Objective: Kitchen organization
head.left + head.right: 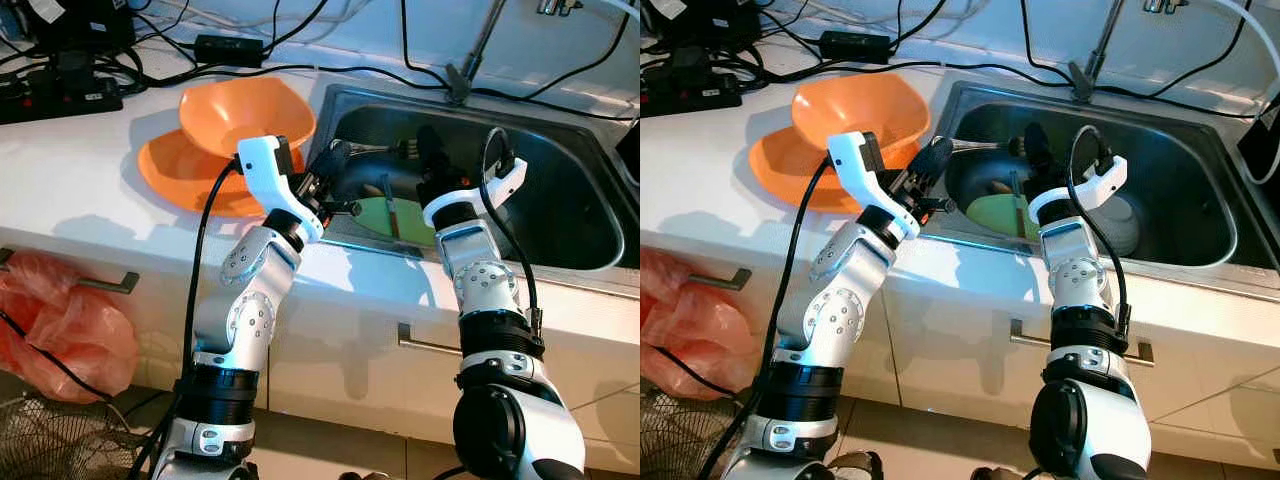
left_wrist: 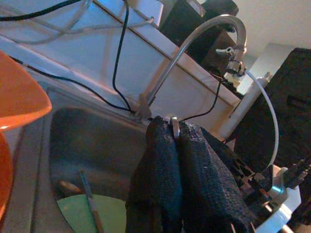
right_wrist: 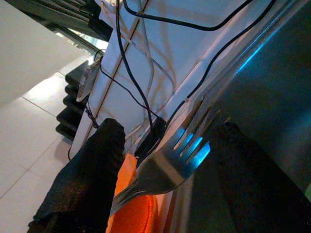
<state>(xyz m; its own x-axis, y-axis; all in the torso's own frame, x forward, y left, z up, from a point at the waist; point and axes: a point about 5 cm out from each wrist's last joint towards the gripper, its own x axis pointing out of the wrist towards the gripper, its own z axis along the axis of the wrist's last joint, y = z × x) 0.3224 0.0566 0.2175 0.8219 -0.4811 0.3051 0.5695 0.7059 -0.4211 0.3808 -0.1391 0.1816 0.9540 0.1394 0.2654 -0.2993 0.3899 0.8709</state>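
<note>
Fork [image 3: 167, 162] held over the sink, handle end clamped in my left pincer [image 2: 177, 133].

My left pincer is closed on the fork's handle; the tines reach across between the parted fingers of my right pincer [image 1: 425, 160], which is open and touches nothing. I judge the fork light, rigid and slick steel, best taken along the flat handle, clear of the tines. Below both pincers lies the steel sink [image 1: 590, 200] with a green plate [image 1: 375, 215] and a utensil on it. Beside my left pincer, two stacked orange bowls [image 1: 235, 115] sit on the white bench [image 1: 70, 190], cables trailing behind them.
</note>
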